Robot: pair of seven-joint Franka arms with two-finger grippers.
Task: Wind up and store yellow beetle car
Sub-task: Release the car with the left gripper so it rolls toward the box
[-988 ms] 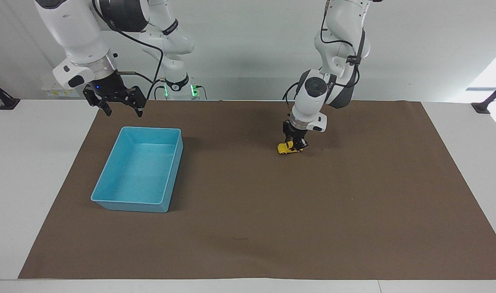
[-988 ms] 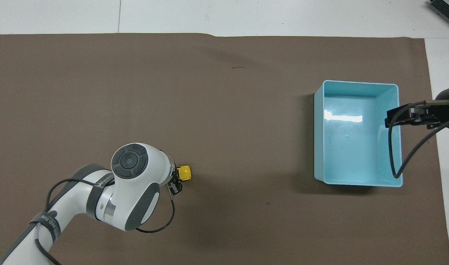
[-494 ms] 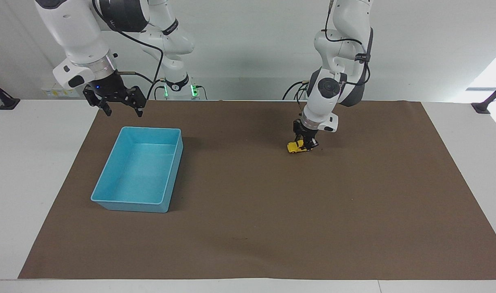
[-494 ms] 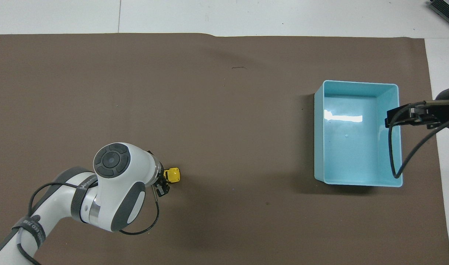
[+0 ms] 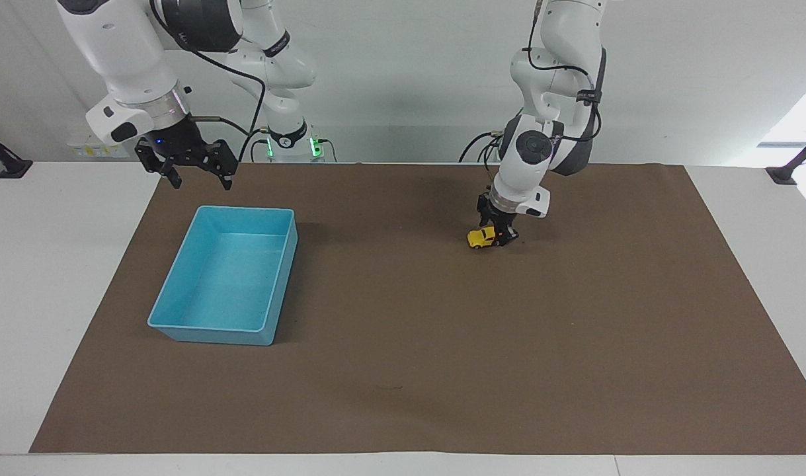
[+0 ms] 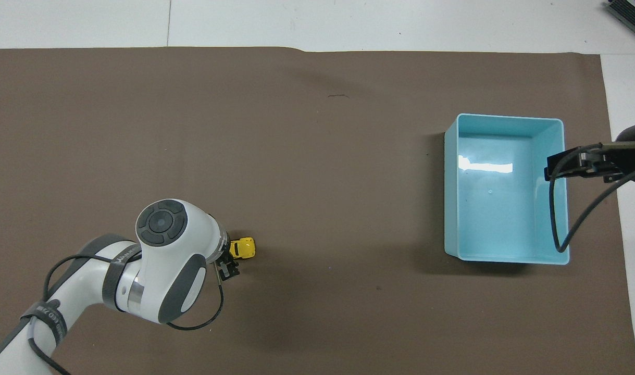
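Brown paper (image 5: 442,344) covers the table, and in the facing view we see the yellow beetle car (image 5: 481,237) on it, toward the left arm's end and well apart from the light blue bin (image 5: 225,284). The left gripper (image 5: 498,235) is down at the car, its jaws opening at the car's rear (the fingers are dark and partly hidden by the wrist). The right gripper (image 5: 200,173) waits in the air over the paper's edge just beside the bin, jaws spread.

From overhead we find the car (image 6: 242,248) poking out from under the left arm's wrist, the left gripper (image 6: 228,259) at its end. The bin (image 6: 505,250) holds nothing. The right gripper (image 6: 577,165) hangs over the bin's rim.
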